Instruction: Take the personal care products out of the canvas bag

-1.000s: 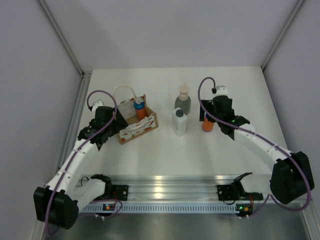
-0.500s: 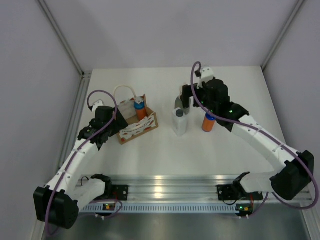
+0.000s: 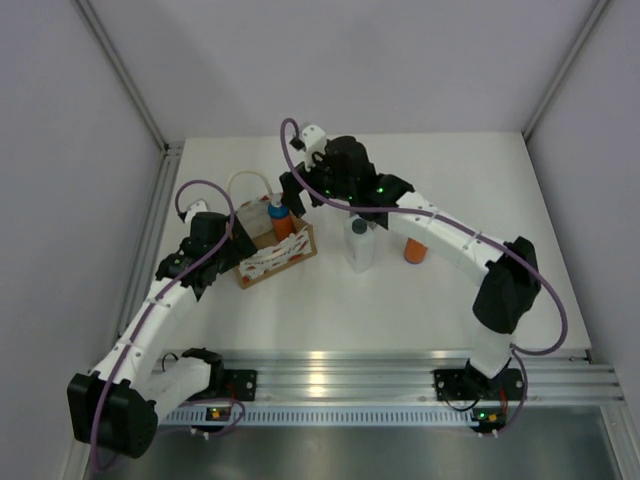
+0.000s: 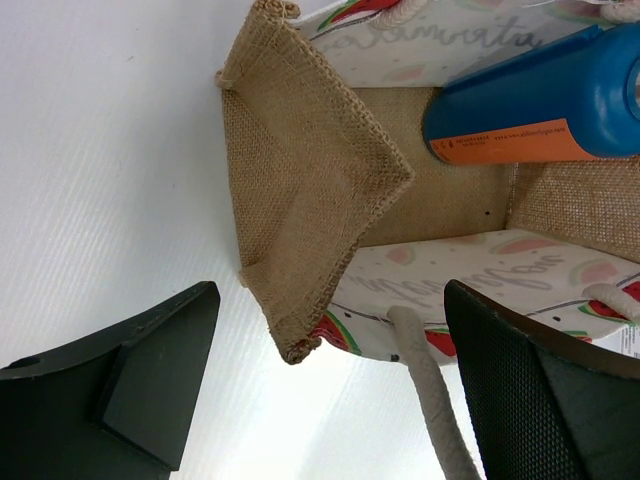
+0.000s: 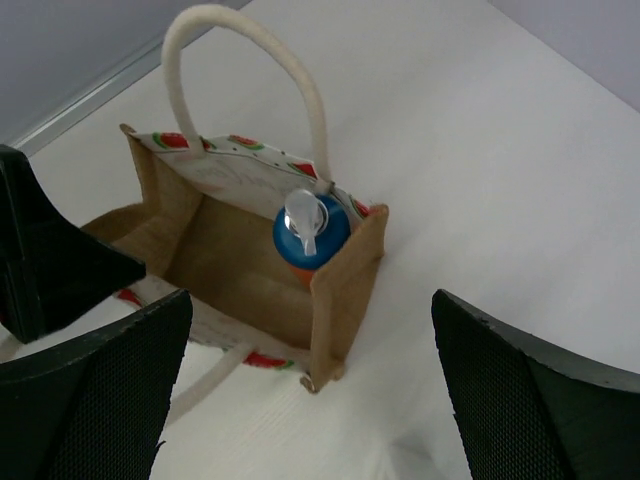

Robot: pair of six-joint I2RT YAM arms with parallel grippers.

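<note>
The right arm (image 3: 440,232) hides part of the standing orange bottle (image 3: 415,252); an edge crops the bagged bottle (image 4: 540,100)

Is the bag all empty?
No, one orange bottle with a blue top stands inside the canvas bag, against one end wall.

The canvas bag (image 4: 300,180) is coarse, rough open-weave cloth, and its printed side panels look smoother. Its handles (image 5: 250,60) are matt twisted cord. The orange bottle (image 4: 540,100) is smooth plastic with a soft sheen. The table (image 4: 90,150) is matt and finely ribbed. The left fingers (image 4: 520,400) are matt black with mesh-textured faces.
</note>
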